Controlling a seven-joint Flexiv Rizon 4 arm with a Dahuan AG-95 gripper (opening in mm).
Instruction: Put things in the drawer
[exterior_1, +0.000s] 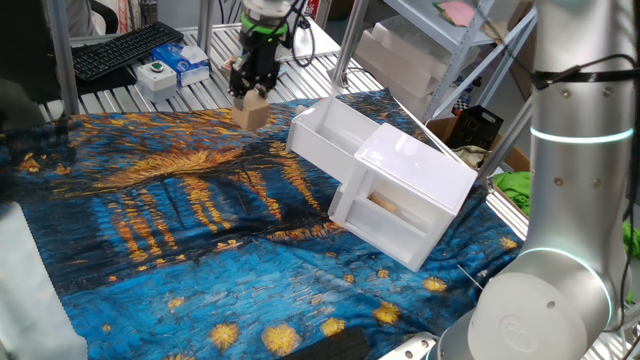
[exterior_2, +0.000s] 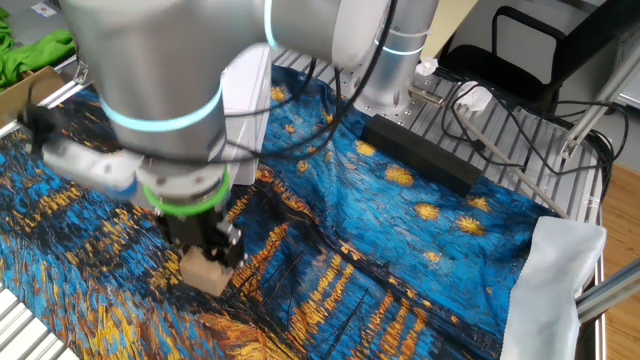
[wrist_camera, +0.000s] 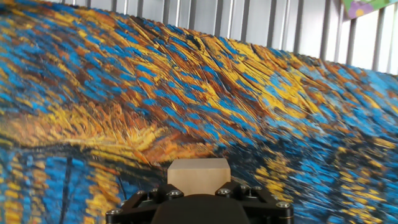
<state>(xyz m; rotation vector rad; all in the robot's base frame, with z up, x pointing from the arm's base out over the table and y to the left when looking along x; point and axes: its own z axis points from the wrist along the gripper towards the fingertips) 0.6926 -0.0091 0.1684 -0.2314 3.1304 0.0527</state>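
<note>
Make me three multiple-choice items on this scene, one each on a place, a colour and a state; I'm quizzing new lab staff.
1. Where is the wooden block?
A. In the upper drawer
B. Held in the gripper above the cloth
C. Lying on the keyboard

2. What colour is the cabinet?
A. White
B. Red
C. Black

3. How does the upper drawer stand?
A. Pushed fully in
B. Taken out and lying on the cloth
C. Pulled out of the cabinet

Answers:
1. B: the gripper is shut on the block, clear of the blue and yellow cloth.
2. A: its body and drawers are white plastic.
3. C: the tray sticks out from the cabinet, open at the top.
</note>
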